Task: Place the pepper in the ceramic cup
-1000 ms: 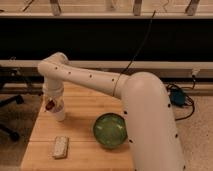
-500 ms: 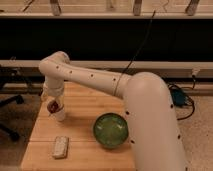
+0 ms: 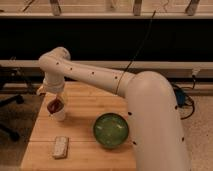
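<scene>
One pepper sits at the cup's mouth, directly beneath your gripper; the jaws are open and not gripping it. Lifting off-centre could tip the cup over.

Warm indoor light from above; bench evenly lit, background band dark. Soft blur throughout. Mild sheen on green bowl. Tool above cup, shaded.

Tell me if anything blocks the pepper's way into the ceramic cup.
Nothing visible does. The gripper hangs directly over the ceramic cup with the pepper at the cup's mouth. The green bowl and the white block lie off to the side on the table.
</scene>
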You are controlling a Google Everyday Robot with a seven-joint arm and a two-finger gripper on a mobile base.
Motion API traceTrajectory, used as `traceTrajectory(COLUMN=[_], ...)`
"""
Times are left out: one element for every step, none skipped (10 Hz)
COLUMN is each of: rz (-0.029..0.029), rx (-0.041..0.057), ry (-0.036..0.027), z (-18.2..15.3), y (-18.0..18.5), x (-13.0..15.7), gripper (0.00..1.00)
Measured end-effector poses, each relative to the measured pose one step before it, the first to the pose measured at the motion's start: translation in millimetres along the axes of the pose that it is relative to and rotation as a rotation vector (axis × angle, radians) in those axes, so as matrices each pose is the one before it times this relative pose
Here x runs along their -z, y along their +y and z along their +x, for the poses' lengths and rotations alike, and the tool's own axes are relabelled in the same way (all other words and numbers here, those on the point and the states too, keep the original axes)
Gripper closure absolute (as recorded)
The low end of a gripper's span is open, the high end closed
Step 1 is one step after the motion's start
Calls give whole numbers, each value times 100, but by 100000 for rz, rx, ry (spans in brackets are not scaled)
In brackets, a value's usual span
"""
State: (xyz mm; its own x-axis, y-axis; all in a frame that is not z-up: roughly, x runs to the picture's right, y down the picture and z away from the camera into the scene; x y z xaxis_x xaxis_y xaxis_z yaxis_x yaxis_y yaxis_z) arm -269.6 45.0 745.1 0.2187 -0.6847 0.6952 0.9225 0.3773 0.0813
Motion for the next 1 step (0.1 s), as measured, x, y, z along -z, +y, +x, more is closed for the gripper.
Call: traceTrajectory(rz=[147], rx=[736], ry=[1322], z=[205], y=[-138], x=[740], gripper=[20])
